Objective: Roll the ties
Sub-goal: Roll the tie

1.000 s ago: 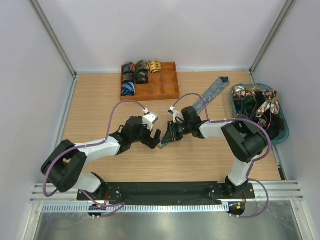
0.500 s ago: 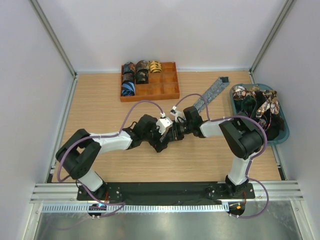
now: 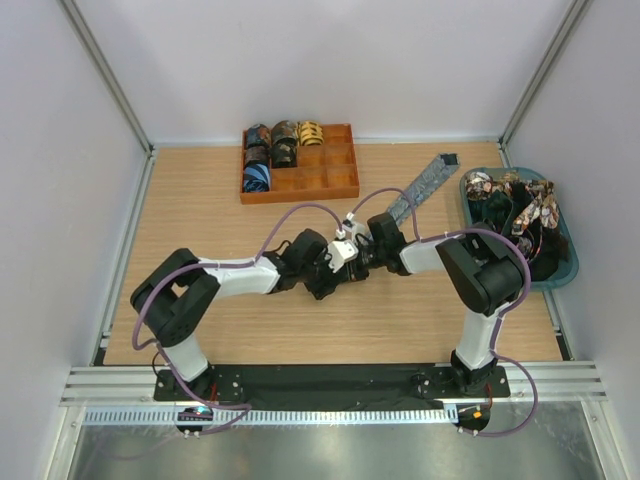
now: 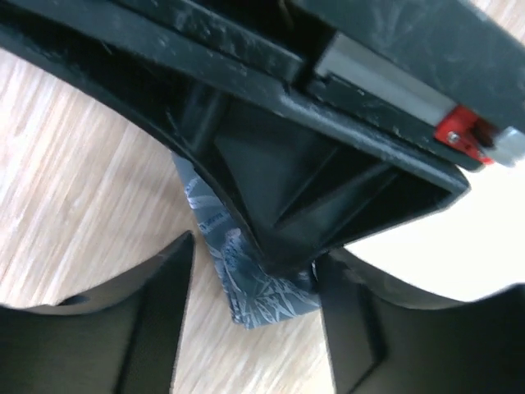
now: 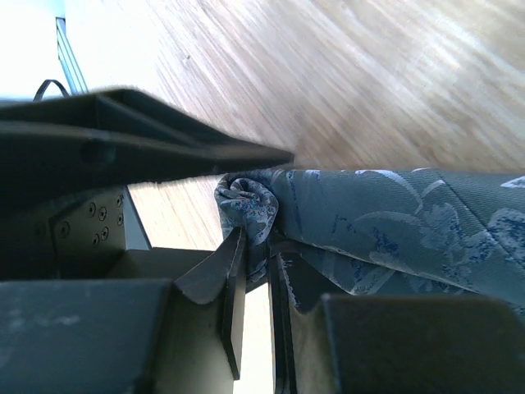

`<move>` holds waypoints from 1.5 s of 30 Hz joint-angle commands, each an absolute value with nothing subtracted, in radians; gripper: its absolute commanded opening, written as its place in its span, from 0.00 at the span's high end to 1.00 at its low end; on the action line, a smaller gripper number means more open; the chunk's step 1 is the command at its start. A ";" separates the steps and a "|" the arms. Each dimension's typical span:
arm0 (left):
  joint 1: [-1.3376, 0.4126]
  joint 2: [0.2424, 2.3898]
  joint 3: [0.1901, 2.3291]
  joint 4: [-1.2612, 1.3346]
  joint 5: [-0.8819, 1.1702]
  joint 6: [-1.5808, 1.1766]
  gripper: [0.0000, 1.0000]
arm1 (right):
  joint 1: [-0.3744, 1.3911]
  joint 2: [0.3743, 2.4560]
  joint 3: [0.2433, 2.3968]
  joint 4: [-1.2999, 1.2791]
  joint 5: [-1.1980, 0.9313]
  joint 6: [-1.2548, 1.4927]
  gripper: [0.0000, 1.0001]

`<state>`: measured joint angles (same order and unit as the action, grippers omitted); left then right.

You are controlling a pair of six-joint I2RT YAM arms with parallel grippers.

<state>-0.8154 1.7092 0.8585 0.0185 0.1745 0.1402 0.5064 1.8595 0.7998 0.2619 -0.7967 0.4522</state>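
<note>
A grey-blue patterned tie [image 3: 425,185] lies stretched from the back right of the table toward the middle. My right gripper [image 3: 347,266] is shut on its near end; in the right wrist view the fabric [image 5: 369,226] curls into a small roll [image 5: 246,205] pinched at the right gripper [image 5: 256,246]. My left gripper [image 3: 322,280] is open and pressed up against the right one. In the left wrist view the tie's tip [image 4: 267,287] lies on the wood between the left gripper's spread fingers [image 4: 156,320], under the right gripper's black body.
An orange compartment tray [image 3: 335,185] at the back holds several rolled ties [image 3: 272,150]. A teal bin [image 3: 568,255] at the right edge holds a heap of loose ties [image 3: 515,200]. White walls close the table on three sides.
My left arm has swung right and brought its open gripper up to the right gripper and the tie's end. The right gripper has barely moved and still holds the tie.
</note>
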 commanded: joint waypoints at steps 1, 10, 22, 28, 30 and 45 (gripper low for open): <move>-0.828 1.738 0.896 -0.055 0.140 0.155 0.43 | 0.499 1.867 0.807 0.276 -0.792 0.449 0.93; -0.836 1.764 0.919 -0.130 0.172 0.149 0.75 | 0.497 1.884 0.830 0.209 -0.721 0.433 0.86; -0.838 1.764 0.931 -0.144 0.192 0.129 0.31 | 0.495 1.873 0.801 0.212 -0.709 0.456 0.89; -0.841 1.793 0.953 -0.160 0.146 0.130 0.54 | 0.495 1.871 0.765 0.267 -0.697 0.506 0.88; -0.842 1.796 0.953 -0.166 0.137 0.129 0.57 | 0.495 1.871 0.759 0.284 -0.695 0.520 0.87; -0.851 1.789 0.959 -0.144 0.098 0.143 0.20 | 0.497 1.871 0.756 0.227 -0.634 0.509 0.92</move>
